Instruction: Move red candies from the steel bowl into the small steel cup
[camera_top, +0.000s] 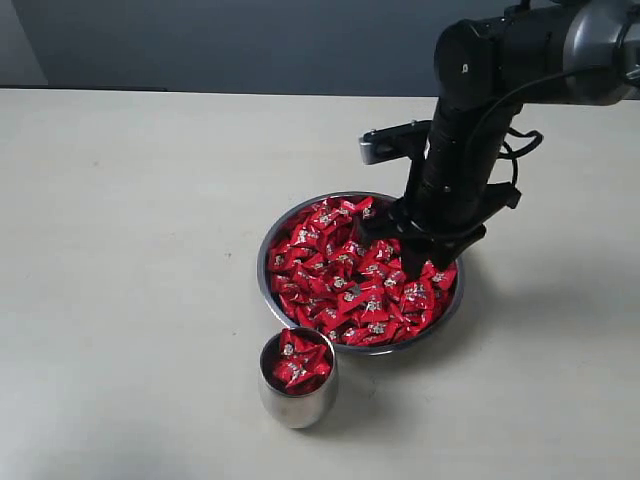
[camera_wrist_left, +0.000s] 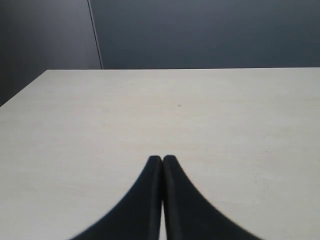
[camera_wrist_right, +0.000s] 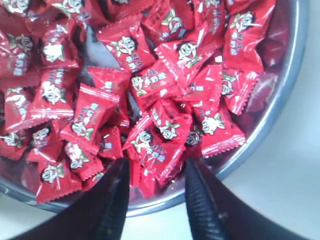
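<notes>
The steel bowl sits mid-table, heaped with red candies. In front of it stands the small steel cup with a few red candies inside. My right gripper hangs over the bowl's right side, open, its tips down at the pile. In the right wrist view its two dark fingers straddle candies near the bowl's rim, without closing on any. My left gripper is shut and empty over bare table, away from the bowl.
The pale table stretches wide around the bowl and cup. A dark wall runs behind its far edge. The right arm's black body stands above the bowl's back right side.
</notes>
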